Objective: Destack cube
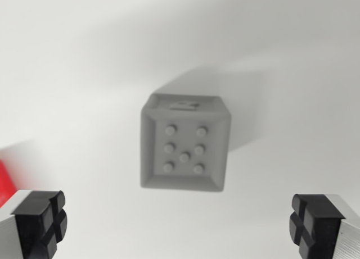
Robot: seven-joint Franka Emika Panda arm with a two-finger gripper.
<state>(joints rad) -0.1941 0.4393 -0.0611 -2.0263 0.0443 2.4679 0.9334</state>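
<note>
The hand [180,225] is hovering wide open and empty above the grey studded plastic cube [184,149]; rigid and probably light, it is best gripped on 2 opposite flat sides.

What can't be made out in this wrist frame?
- Red object: cut off by the wrist view's left edge, blurred; identity unclear.
- Grey studded cube: whether another cube sits beneath is hidden by its own body.
- Gripper: only the fingertips show, wide apart.
</note>
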